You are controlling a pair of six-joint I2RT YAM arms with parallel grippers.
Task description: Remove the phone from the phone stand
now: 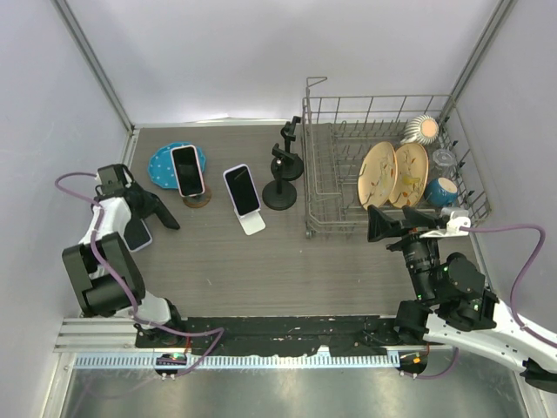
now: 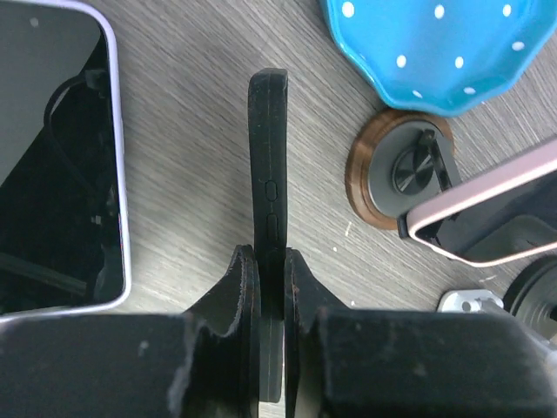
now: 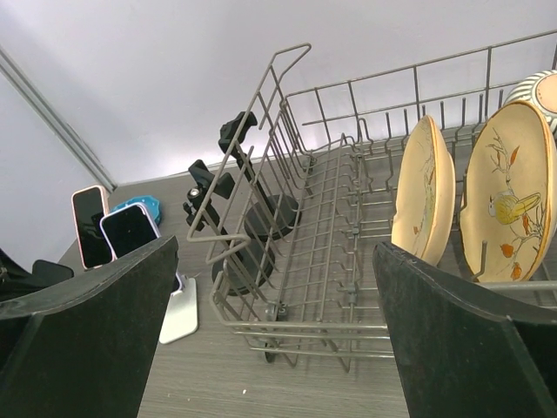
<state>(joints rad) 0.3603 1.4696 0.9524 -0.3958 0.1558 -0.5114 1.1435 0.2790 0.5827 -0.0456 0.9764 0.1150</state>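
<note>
My left gripper point(image 1: 163, 214) point(image 2: 268, 259) is shut on a black phone point(image 2: 267, 165), held edge-on just above the table at the left. A lilac-cased phone point(image 1: 137, 233) point(image 2: 52, 174) lies flat beside it. A pink-cased phone point(image 1: 187, 170) point(image 2: 487, 209) leans on a round brown stand point(image 2: 392, 178). A white-cased phone point(image 1: 242, 189) point(image 3: 129, 231) leans on a white stand point(image 1: 253, 224). My right gripper point(image 1: 388, 224) point(image 3: 278, 348) is open and empty in front of the dish rack.
A blue dotted plate point(image 1: 163, 163) point(image 2: 435, 48) lies behind the pink phone. Two empty black stands point(image 1: 283, 170) stand beside a wire dish rack point(image 1: 322, 218) that holds two yellow plates point(image 1: 393, 174), a cup and bowls.
</note>
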